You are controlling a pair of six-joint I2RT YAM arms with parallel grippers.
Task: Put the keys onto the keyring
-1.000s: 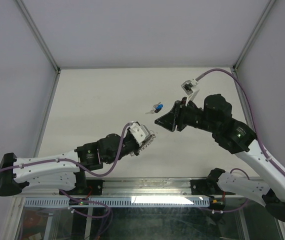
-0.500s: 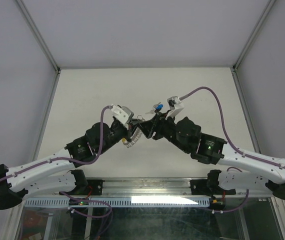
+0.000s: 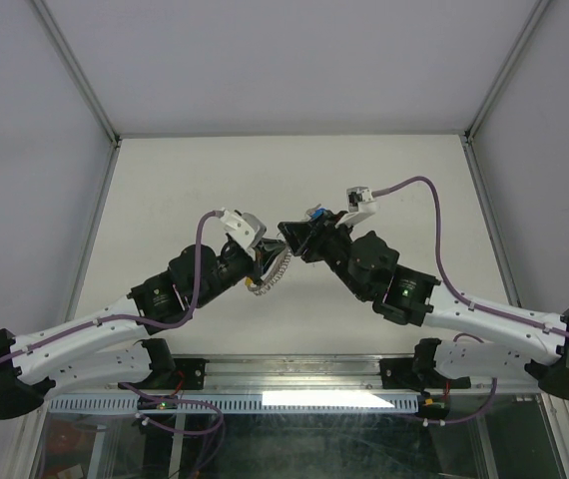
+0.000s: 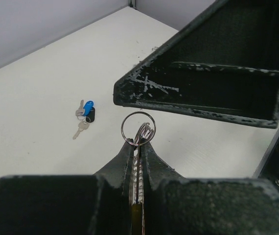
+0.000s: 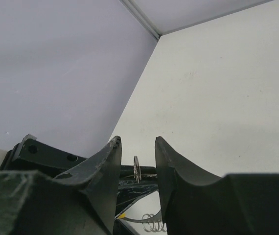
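Both arms have shifted from a second ago, when their grippers were already near each other, and now meet nose to nose over the middle of the table (image 3: 180,190); the right arm has folded in from the far right side, and in the last half second its tip has edged a little left and away from the bases. The keys (image 4: 89,112) lie where they lay before, flat on the bare surface, the blue head at the top of the bunch; from above they show just behind the right arm's wrist, on its far side. The left gripper (image 4: 138,145) is clamped tight on the keyring (image 4: 143,132), whose thin silver loop stands out past the fingertips while the ribbed strip with its yellow part runs back between the jaws. The right gripper (image 5: 137,140) stands partly open, its fingers apart with a narrow gap; the loop shows edge-on in that gap and seems to touch neither finger. Seen from the left wrist, the lower edge of a right finger hangs just above the top of the loop. Open tabletop stretches to the far edge and to the left edge, where the walls (image 3: 265,60) rise; the near edge is taken up by the arm bases.
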